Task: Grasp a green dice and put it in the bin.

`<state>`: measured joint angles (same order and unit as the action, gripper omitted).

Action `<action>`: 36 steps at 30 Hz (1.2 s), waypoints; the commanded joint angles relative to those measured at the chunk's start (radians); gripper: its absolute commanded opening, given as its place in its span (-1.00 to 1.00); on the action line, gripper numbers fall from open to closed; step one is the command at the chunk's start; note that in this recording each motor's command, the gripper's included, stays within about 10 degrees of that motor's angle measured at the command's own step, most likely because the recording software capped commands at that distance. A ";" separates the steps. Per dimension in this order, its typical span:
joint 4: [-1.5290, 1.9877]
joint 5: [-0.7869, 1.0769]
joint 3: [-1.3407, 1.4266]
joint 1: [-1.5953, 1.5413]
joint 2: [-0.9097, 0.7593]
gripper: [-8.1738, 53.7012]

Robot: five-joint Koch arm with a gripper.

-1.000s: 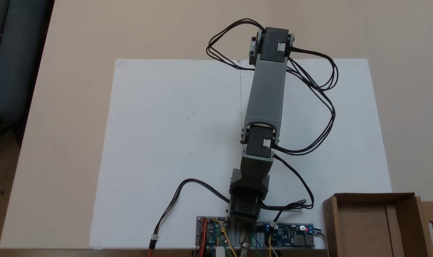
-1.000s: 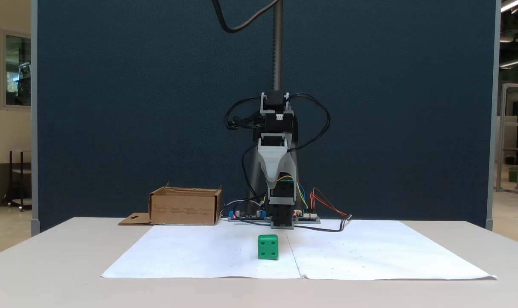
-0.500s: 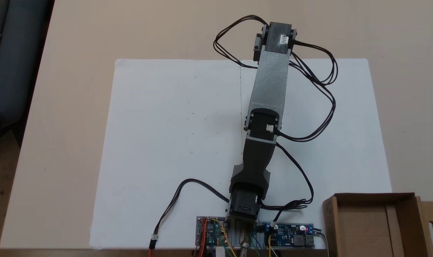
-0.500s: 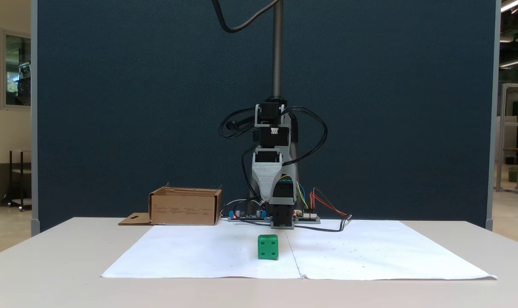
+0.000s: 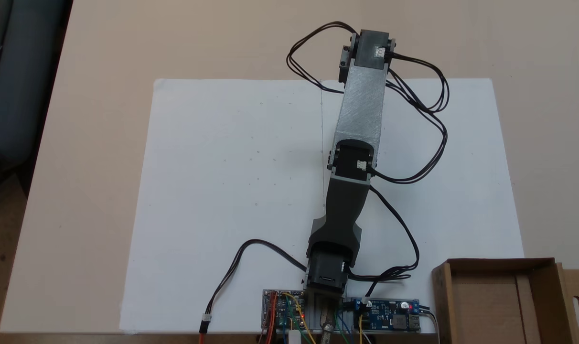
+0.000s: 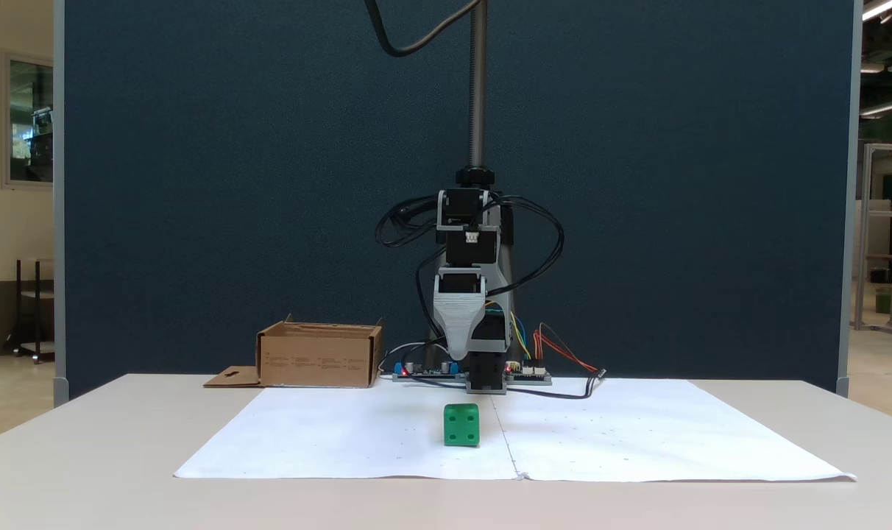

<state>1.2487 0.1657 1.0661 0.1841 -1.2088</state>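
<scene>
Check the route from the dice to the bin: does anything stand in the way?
Nothing visible does. The dice sits on the paper, and only bare paper and table lie between it and the bin.

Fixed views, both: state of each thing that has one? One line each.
green dice: resting on the white paper, upright, four-pip face toward the camera, ungrasped.
bin: open-topped, empty as far as its inside shows, flap lying flat beside it.
arm: reaching out over the paper, above the dice, not touching it.
gripper: hidden under the arm, state cannot be told.
circuit boards: powered, red light on.
</scene>
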 commanded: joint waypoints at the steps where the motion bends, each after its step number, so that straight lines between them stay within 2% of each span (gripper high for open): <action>1: -0.040 0.038 -0.052 0.020 -0.023 0.80; 16: -0.043 0.038 -0.043 0.012 -0.002 0.80; 36: -0.181 0.038 0.160 0.009 -0.002 0.80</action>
<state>1.0983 0.1657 1.2333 0.1841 -1.1873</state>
